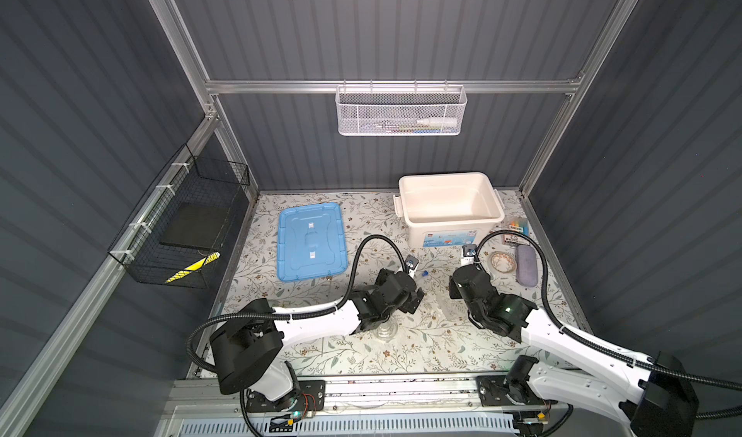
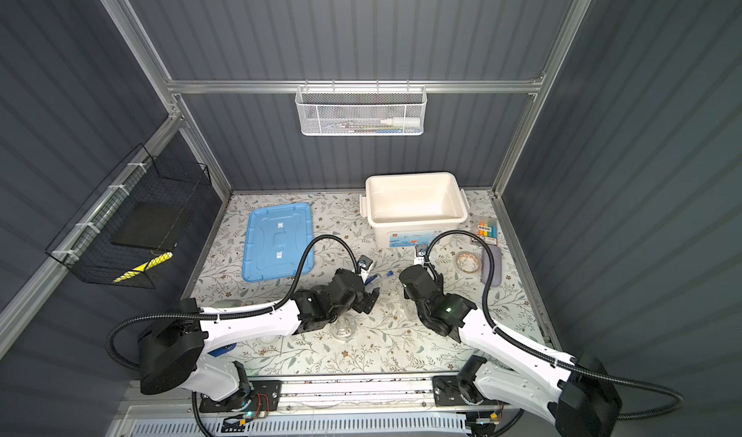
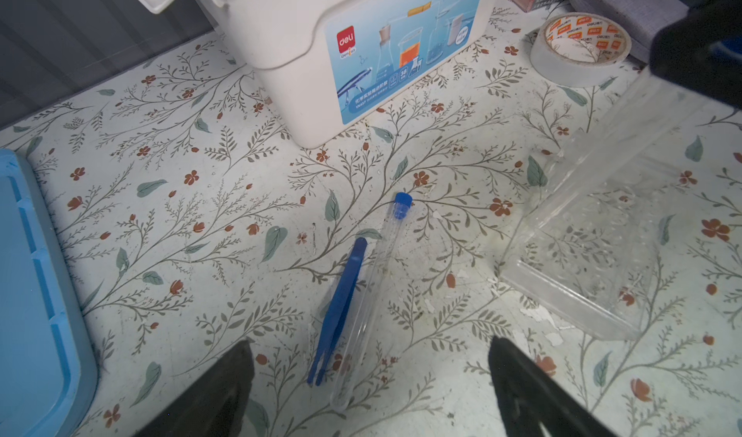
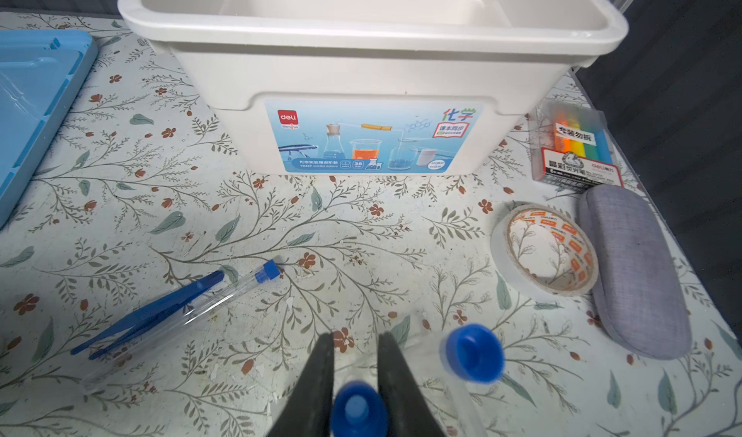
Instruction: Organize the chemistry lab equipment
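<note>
A clear blue-capped test tube point(image 3: 373, 294) lies on the table beside blue tweezers point(image 3: 341, 306). My left gripper point(image 3: 369, 342) hangs open just above them, fingers wide on either side. My right gripper point(image 4: 355, 358) is opening around a second blue-capped test tube point(image 4: 357, 411), which stands upright between its jaws. A third blue-capped tube point(image 4: 473, 352) stands tilted right next to it. Both rise from a clear plastic holder point(image 3: 582, 246). A small clear flask point(image 1: 386, 332) sits under the left arm. In both top views the right gripper's fingers are hidden under its wrist.
The open white box point(image 4: 361, 77) stands at the back, with its blue lid point(image 1: 311, 242) lying to the left. A tape roll point(image 4: 546, 250), a grey case point(image 4: 638, 270) and a pack of coloured pens point(image 4: 574, 146) sit at the right edge.
</note>
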Robot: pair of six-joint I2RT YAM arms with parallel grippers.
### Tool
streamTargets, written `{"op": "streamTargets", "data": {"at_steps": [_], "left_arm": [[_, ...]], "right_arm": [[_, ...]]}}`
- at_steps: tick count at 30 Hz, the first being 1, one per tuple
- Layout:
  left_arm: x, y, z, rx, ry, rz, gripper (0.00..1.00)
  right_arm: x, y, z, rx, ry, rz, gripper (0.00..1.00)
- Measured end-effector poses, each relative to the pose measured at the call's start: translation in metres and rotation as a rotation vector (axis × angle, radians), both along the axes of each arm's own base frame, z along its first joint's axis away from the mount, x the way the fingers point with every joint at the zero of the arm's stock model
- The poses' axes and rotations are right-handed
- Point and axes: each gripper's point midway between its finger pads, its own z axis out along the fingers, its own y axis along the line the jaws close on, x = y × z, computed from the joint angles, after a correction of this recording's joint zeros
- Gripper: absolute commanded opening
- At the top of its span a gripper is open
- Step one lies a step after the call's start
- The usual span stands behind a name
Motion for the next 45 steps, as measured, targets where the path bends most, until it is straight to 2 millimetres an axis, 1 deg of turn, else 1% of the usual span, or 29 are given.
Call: {"op": "streamTargets", "data": {"at_steps": [2,5,9,11,13,16,18,20,23,26,29,33,36,40,45], "left_arm": [[0.0,0.0,0.0,0.002,0.001,0.0,0.93],[0.0,0.002,-0.001,0.009,0.0,0.006,0.94],[0.002,0.006,-0.004,0.02,0.005,0.022,0.93],[0.004,0.009,-0.005,0.023,0.01,0.031,0.92],[0.005,0.011,-0.007,0.027,0.02,0.034,0.89],[0.008,0.015,-0.011,0.031,0.043,0.034,0.8],[0.01,0.016,-0.016,0.034,0.065,0.03,0.69],[0.01,0.017,-0.025,0.051,0.096,0.022,0.61],[0.012,0.017,-0.038,0.08,0.141,0.008,0.54],[0.013,0.013,-0.047,0.097,0.174,-0.006,0.49],[0.014,0.01,-0.054,0.11,0.196,-0.014,0.46],[0.015,0.007,-0.061,0.128,0.215,-0.021,0.46],[0.016,0.005,-0.065,0.14,0.224,-0.021,0.46],[0.016,0.008,-0.073,0.157,0.237,-0.014,0.46],[0.019,0.013,-0.081,0.177,0.256,-0.003,0.44]], "right_arm": [[0.0,0.0,-0.001,-0.004,0.004,0.0,0.26],[-0.001,-0.001,-0.001,-0.006,0.007,0.0,0.39],[-0.001,0.0,0.001,-0.003,0.006,0.001,0.47],[0.0,0.0,0.004,0.0,-0.001,0.005,0.59],[0.0,0.001,0.009,0.009,-0.011,0.008,0.68],[0.0,0.003,0.017,0.032,-0.027,0.016,0.75],[0.0,0.003,0.019,0.039,-0.034,0.02,0.77],[0.0,0.003,0.022,0.046,-0.038,0.026,0.78],[0.002,0.004,0.026,0.061,-0.05,0.034,0.81],[0.004,0.005,0.03,0.081,-0.06,0.043,0.83],[0.006,0.005,0.032,0.096,-0.065,0.048,0.85],[0.007,0.005,0.036,0.113,-0.073,0.051,0.87],[0.007,0.004,0.038,0.124,-0.079,0.052,0.89],[0.007,0.004,0.041,0.136,-0.088,0.053,0.96],[0.006,0.005,0.046,0.155,-0.098,0.063,0.98]]}}
